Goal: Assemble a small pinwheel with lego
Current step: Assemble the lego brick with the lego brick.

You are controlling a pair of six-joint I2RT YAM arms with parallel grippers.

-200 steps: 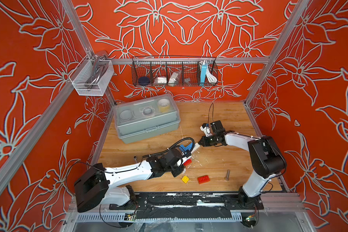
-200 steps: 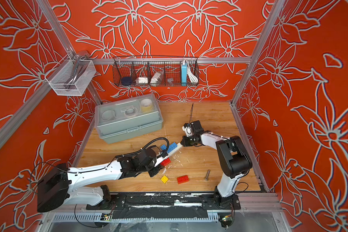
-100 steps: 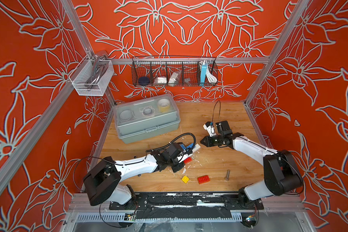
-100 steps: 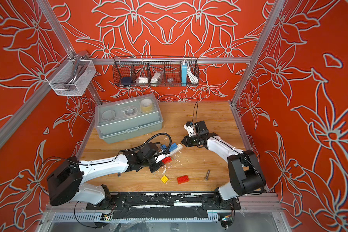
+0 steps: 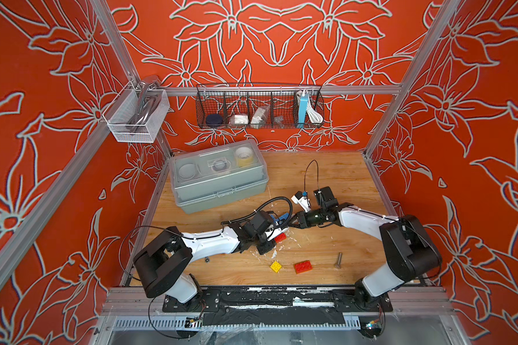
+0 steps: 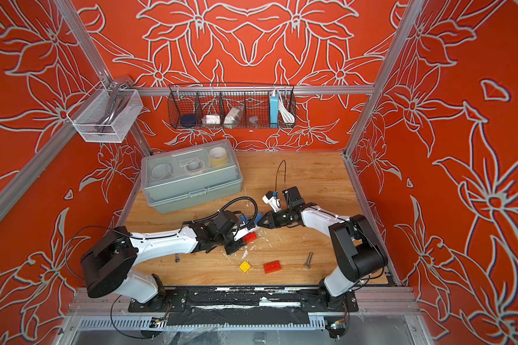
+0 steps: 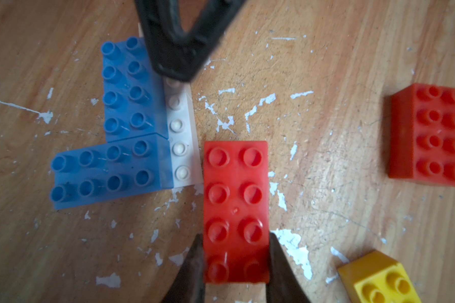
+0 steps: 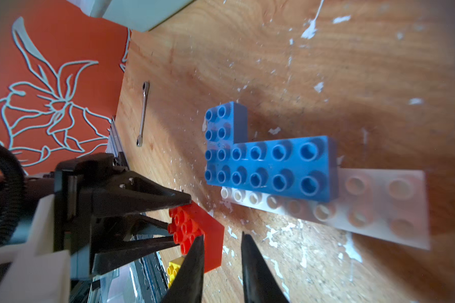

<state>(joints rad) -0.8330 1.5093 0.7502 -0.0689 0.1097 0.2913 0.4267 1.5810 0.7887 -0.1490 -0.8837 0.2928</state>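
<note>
- The wooden table is scuffed all over, with white flecks thickest in the middle.
- Red walls with a pale flower pattern close the cell in on three sides, and aluminium bars run along the corners.
- A wire basket hangs on the back wall, and a mesh basket hangs at the left corner.
- A grey-green plastic box stands at the back left of the table.
- Near the front edge lie a yellow brick, a second red brick and a grey bolt, in a row and apart from one another.
- A small wrench lies by the left wall.
- In the middle, two blue bricks form an L, studs up, on a white base. One row of white studs shows along their side.
- The left gripper is clamped on a red brick, one finger against each long side at its near end.
- That brick is held up off the table, tilted. Its far corner is just beside the end of the white base, but I cannot tell whether they touch.
- The right gripper reaches in from the opposite side. Its fingers are slightly parted with nothing between them.
- In the left wrist view its tips sit over the white base, beside the far blue brick.
</note>
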